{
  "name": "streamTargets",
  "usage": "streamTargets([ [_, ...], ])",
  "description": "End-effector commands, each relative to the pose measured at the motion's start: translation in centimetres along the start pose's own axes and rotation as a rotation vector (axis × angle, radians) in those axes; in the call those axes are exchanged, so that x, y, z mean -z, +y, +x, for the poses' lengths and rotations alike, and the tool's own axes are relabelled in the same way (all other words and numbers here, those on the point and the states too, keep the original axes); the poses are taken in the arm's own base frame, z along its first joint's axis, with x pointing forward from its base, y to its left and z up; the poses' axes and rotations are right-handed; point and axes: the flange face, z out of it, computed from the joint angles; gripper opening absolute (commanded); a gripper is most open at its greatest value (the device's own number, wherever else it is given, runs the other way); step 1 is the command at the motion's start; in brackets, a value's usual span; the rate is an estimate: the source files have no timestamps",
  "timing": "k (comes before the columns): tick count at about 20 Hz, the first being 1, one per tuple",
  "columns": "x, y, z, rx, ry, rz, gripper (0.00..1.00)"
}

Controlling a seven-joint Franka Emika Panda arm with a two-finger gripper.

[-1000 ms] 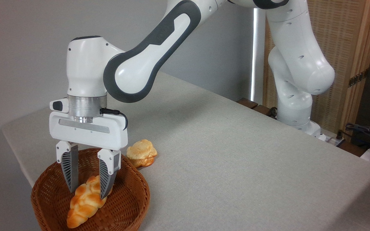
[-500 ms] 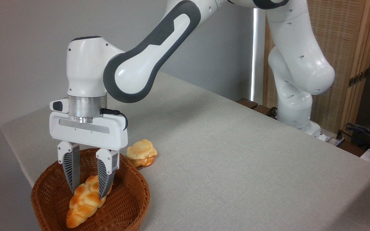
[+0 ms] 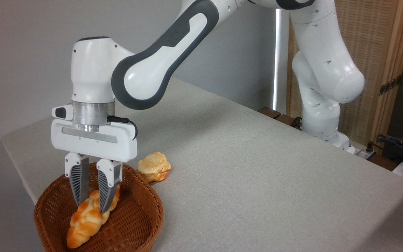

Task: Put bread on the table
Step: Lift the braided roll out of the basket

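Observation:
The bread [image 3: 82, 220], a glossy golden braided loaf, hangs tilted inside the round brown wicker basket [image 3: 135, 224] at the lower left, its lower end still down near the basket's floor. My gripper [image 3: 90, 207] points down at a tilt and is shut on the loaf's upper part, one finger on each side of it. The light grey table [image 3: 250, 175] stretches to the right of the basket.
A small round golden bun [image 3: 154, 166] lies on the table just behind the basket's right rim. The arm's white base [image 3: 322, 119] stands at the far right edge, with cables and a wooden screen beyond it.
The fingers have closed onto the loaf and the gripper has risen a little. The loaf's upper end has lifted and the loaf has shifted slightly left.

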Motion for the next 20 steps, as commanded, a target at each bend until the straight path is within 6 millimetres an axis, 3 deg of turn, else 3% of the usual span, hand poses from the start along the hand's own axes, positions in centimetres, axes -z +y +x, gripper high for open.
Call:
streamTargets([
  [1, 3.1, -1.4, 0.7, 0.018, 0.055, 0.009, 0.68],
  [5, 7.2, -3.1, 0.8, 0.029, 0.099, 0.007, 0.69],
  [11, 11.5, -4.7, -1.6, -0.152, -0.022, -0.018, 0.69],
  [20, 14.9, -5.9, -9.9, -0.479, -0.254, -0.174, 0.7],
])
